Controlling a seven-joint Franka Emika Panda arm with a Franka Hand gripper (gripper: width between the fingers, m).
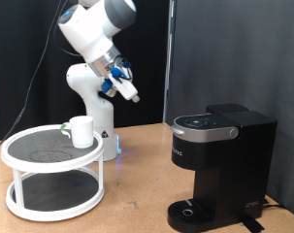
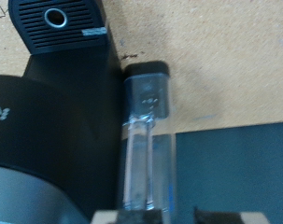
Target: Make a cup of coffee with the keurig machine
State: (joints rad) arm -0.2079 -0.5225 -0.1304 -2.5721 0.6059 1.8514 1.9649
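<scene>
Exterior view, nearest first: the keurig machine (image 1: 219, 165) stands on the wooden table (image 1: 137, 209) at the exterior view's right, lid down, silver-rimmed top panel facing up, round drip base at the bottom front with nothing standing on it.

At the exterior view's left, a white two-tier round stand (image 1: 54, 170) with dark mesh shelves. The cup (image 1: 81, 131) sits upright on the upper shelf near its right edge, handle turned toward the exterior view's left. Cup and machine well apart.

Behind the stand, the white arm base; the arm rises and folds over, with the claw (image 1: 130, 92) high in the air above the table, between stand and machine, touching nothing. Fingers point down toward the exterior view's right. Whether they are spread or pressed together: cannot tell from this view.

Wrist view: looks down on the keurig machine (image 2: 48, 121), its drip base (image 2: 57, 19) and bare table (image 2: 225, 65). The machine's clear water tank with a dark end runs through the middle; both fingertips show at the bottom edge, nothing seen pinched.
</scene>
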